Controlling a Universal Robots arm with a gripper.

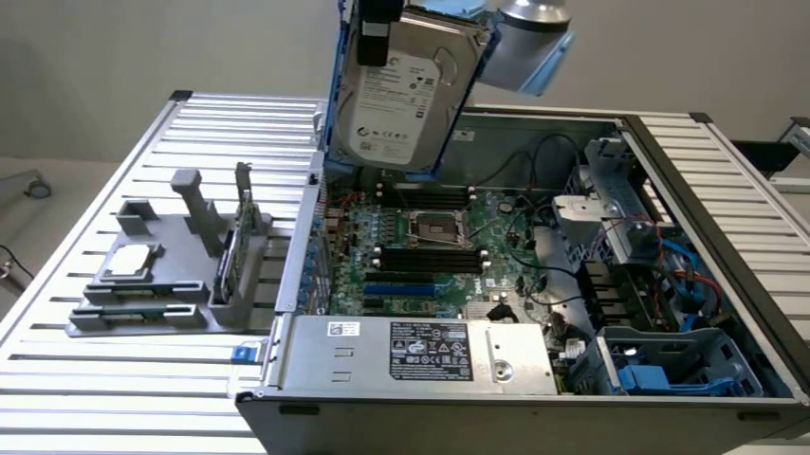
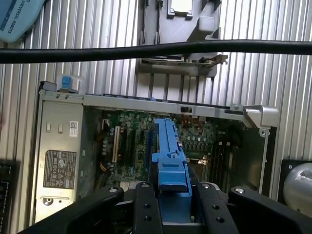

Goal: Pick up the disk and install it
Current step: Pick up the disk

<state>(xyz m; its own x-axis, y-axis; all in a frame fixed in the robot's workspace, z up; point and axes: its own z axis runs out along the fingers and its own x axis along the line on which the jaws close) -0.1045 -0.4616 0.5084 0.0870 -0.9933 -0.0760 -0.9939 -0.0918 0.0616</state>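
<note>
Hanging over case [image 1: 506, 427] — fingers [image 2: 146, 207] clasping disk [image 1: 402, 90]

my claw [image 2: 171, 196] has the disk [image 1: 405, 90] roughly upright above the open case [image 1: 731, 313], over far end of mobo [image 1: 431, 256]. PSU [image 1: 418, 355] in near end; parts rack [image 1: 165, 284] on table [image 1: 114, 398], exterior view's left of case.

Exterior high, wrist overhead: shared computer case [image 1: 506, 427] [image 2: 146, 101]

Silver disk [image 1: 405, 87], blue-edged, label [image 1: 385, 121] seemingly white
</note>
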